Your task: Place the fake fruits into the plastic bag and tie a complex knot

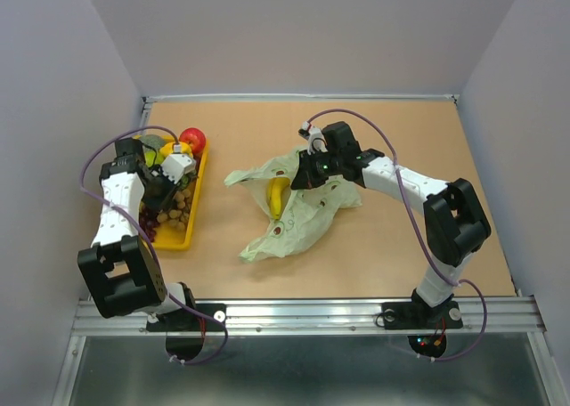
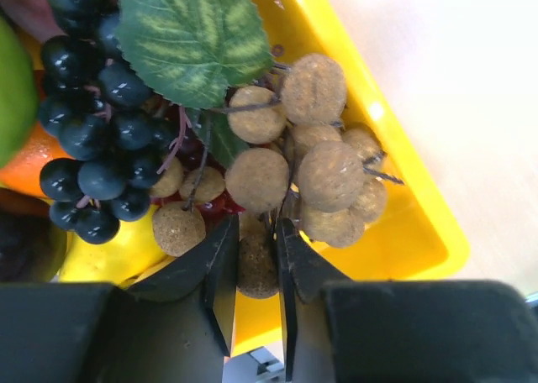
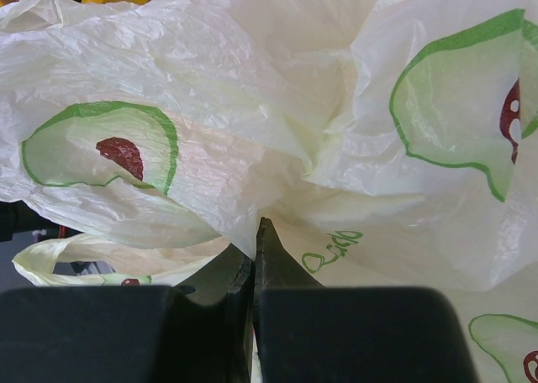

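Note:
The fake fruits lie mostly in a yellow tray at the left: a red apple, purple grapes with a green leaf, a green apple, an orange and a bunch of tan-brown balls. My left gripper reaches down into the tray, its fingers pressed on either side of one ball of that bunch. The plastic bag lies crumpled mid-table with a yellow banana in its mouth. My right gripper is shut on the bag's film and holds its far edge up. No knot shows.
The tray's right rim runs close beside the held bunch. Bare brown table surrounds the bag. White walls close in the back and both sides, and a metal rail runs along the near edge.

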Motion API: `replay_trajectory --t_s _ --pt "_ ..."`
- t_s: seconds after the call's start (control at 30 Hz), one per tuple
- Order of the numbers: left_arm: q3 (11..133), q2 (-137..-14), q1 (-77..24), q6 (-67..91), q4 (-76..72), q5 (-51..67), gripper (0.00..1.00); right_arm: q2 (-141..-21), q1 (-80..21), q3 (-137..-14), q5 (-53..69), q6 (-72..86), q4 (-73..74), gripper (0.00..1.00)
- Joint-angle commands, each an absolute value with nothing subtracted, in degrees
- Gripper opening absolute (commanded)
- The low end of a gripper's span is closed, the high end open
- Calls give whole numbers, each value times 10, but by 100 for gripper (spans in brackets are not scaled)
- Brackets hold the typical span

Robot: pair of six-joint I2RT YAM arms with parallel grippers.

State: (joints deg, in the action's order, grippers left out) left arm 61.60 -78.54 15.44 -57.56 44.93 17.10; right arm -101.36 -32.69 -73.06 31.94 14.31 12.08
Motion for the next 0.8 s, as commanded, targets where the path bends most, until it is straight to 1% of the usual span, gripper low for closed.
replay_trajectory --t_s 0.0,0.17,0.3,0.53,0.77 --pt "661 -766 151 -577 518 224 1 -1012 -330 -741 318 131 113 1" --pt "718 -736 153 -577 567 258 0 -1012 -329 -742 316 133 112 0" --pt "740 -716 157 -581 584 274 0 -1013 -330 -745 315 134 112 0" --pt "801 -702 161 -590 633 328 0 -1016 -330 -752 308 140 112 0" --pt "810 -687 161 -584 642 344 0 -1019 -330 -756 307 143 112 0"
